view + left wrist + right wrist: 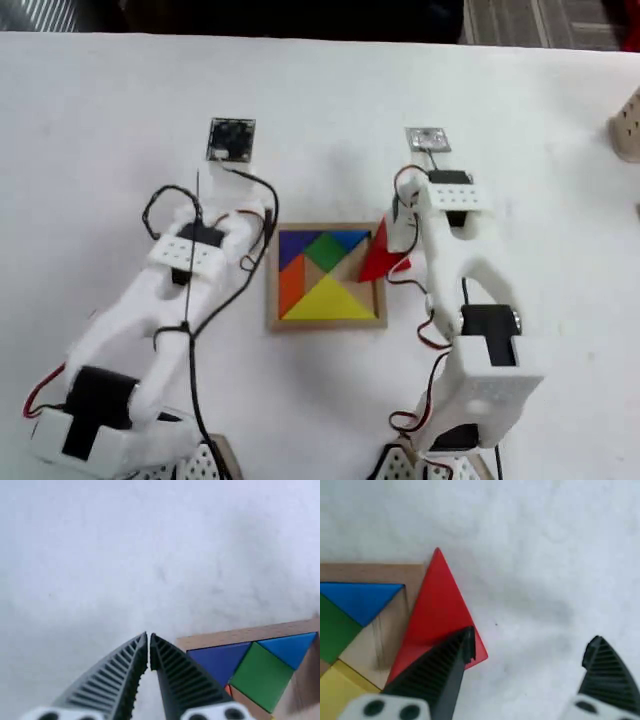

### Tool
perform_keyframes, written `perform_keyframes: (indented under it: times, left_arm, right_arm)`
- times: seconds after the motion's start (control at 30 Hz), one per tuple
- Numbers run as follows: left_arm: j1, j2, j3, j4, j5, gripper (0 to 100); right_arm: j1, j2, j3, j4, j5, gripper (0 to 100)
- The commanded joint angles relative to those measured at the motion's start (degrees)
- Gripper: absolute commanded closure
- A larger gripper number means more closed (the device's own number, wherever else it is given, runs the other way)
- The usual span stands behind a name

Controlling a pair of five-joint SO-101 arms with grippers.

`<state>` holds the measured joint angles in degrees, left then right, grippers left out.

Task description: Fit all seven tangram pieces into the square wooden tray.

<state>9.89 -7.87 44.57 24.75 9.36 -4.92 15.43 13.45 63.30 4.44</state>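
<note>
Red triangle (440,610) lying across tray (326,323) right rim. Right claw (532,640) wide open, empty, one finger over triangle. Left claw (149,642) closed, empty.

white matte worktop (320,100), evenly lit; dark strip of room (280,15) past far edge, pale perforated wooden block (627,125) at right edge

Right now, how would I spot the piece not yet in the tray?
Find the square wooden tray on the white table. Across its rim, by the right gripper, lies a flat red triangle. It is the only red piece, and the only one not fitted in.
</note>
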Motion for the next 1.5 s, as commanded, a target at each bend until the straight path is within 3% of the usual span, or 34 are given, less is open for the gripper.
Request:
perform_keyframes:
  times: [0.0, 0.27, 0.53, 1.03, 1.37, 1.47]
  left_arm:
    - [-0.22, 1.63, -2.73, -1.49, -0.18, 96]
    - [-0.22, 1.98, -2.99, -1.41, -0.18, 96]
    - [-0.22, 2.15, -2.99, -1.67, -0.18, 96]
    - [1.19, 2.24, -2.73, -1.76, -3.34, 96]
    - [1.19, 2.15, -2.64, -1.76, -3.34, 96]
    - [1.19, 2.07, -2.55, -1.76, -3.34, 96]
  right_arm:
    - [-2.33, 2.59, -5.89, 1.63, 0.09, 66.4]
    - [-7.25, 8.66, -12.84, 7.78, 6.59, 66.4]
    - [-8.48, 4.79, -12.48, 11.74, 7.38, 66.4]
    - [-24.13, -8.48, 5.27, 6.73, 10.02, 66.4]
    - [-13.49, -26.77, 6.15, 8.13, 9.67, 66.5]
    - [-11.03, -28.09, 7.56, 5.76, 4.75, 66.5]
